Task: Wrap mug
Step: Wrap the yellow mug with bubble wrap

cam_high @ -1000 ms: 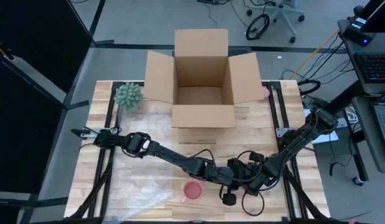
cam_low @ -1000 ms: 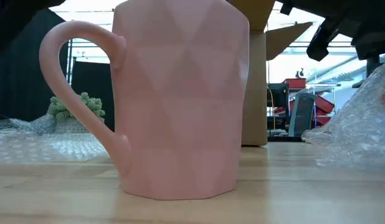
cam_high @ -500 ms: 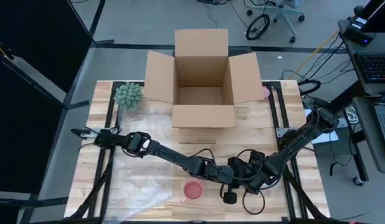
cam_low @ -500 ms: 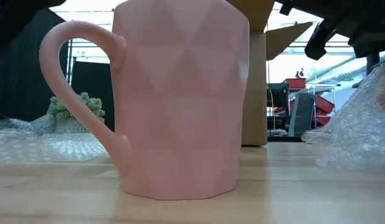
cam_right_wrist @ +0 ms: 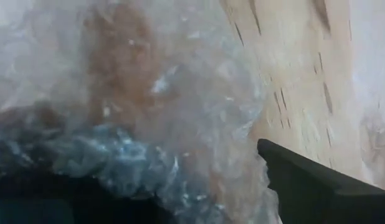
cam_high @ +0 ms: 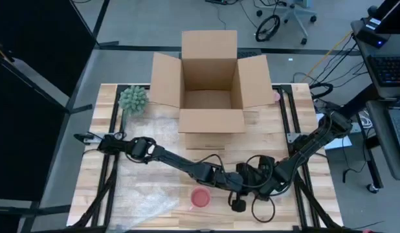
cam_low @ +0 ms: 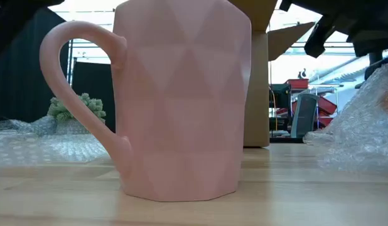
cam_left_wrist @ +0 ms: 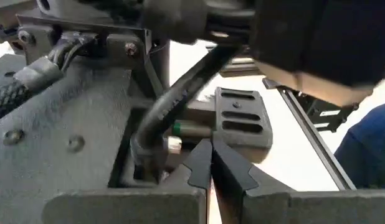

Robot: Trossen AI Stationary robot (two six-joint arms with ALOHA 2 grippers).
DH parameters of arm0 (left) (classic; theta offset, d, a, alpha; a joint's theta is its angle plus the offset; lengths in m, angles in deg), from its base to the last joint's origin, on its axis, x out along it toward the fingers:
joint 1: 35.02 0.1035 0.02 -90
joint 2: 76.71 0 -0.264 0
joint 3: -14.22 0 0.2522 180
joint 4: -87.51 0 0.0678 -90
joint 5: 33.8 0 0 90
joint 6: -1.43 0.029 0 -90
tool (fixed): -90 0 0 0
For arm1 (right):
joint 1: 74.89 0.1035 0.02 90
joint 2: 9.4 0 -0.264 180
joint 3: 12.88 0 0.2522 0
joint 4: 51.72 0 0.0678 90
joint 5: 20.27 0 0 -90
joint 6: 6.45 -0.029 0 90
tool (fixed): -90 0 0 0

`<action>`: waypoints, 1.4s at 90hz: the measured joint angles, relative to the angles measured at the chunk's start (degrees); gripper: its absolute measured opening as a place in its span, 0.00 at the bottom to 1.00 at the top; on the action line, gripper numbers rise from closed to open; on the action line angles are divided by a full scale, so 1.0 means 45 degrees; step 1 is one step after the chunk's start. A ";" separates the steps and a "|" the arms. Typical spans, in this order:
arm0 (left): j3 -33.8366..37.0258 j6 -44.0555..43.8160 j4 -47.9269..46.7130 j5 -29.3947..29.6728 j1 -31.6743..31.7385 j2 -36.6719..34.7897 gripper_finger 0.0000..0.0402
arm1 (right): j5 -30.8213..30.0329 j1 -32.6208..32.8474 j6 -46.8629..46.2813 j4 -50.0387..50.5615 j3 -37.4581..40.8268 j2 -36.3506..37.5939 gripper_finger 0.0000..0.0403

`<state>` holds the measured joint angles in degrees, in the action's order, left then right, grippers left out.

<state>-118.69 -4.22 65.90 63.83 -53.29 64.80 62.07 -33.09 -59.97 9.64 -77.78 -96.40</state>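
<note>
We see the mug (cam_low: 181, 100) as pale pink, its wall cut into flat triangular facets, with one looped handle; in the low view it fills most of the frame, and from above (cam_high: 200, 198) it shows as a small pink round with a darker pink inside. It stands upright on the wooden desk (cam_high: 103, 103), mouth up, its long axis vertical; in the low view the handle juts toward the side of the spiky green plant (cam_low: 75, 107), and from above it points to the picture's left. It sits near the front edge of the desk, roughly in the middle of the width, well apart from the open cardboard box (cam_high: 210, 81) at the back; clear bubble wrap (cam_high: 145, 194) lies spread on the desk beside it and stops short of it, as far as we can tell.

The left claw (cam_left_wrist: 209, 163) hangs just beside the mug, on the side away from its handle, and is not touching it; its two dark fingers (cam_left_wrist: 195, 168) are pressed tip to tip with nothing between them. The right claw (cam_high: 255, 184) is close by, a little farther from the mug, bunched against the left one; its wrist camera looks straight into crumpled bubble wrap, with one dark finger (cam_right_wrist: 311, 183) in sight; whether that claw is clenched or released we cannot tell.
</note>
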 joint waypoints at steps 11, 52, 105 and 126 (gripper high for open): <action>0.0018 0.0111 0.0147 0.0240 -0.0127 0.0005 0.00 | 0.0113 0.0016 0.0056 0.0023 -0.0018 -0.0002 0.58; -0.0019 0.0320 0.1692 0.0267 -0.0162 -0.0026 0.00 | -0.0006 0.0087 0.0023 -0.0233 -0.0009 -0.0021 0.58; -0.0103 -0.0270 0.1566 -0.0226 0.0032 0.0506 0.00 | 0.0211 0.0313 0.0674 0.2277 -0.2348 -0.0103 0.57; -0.0077 -0.0367 0.1569 -0.0059 0.0037 0.0530 0.00 | 0.0001 0.0707 0.0457 0.3423 -0.2937 -0.0088 0.58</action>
<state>-119.04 -5.88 72.96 63.56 -53.12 67.19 62.07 -29.91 -57.92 25.04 -90.99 -96.79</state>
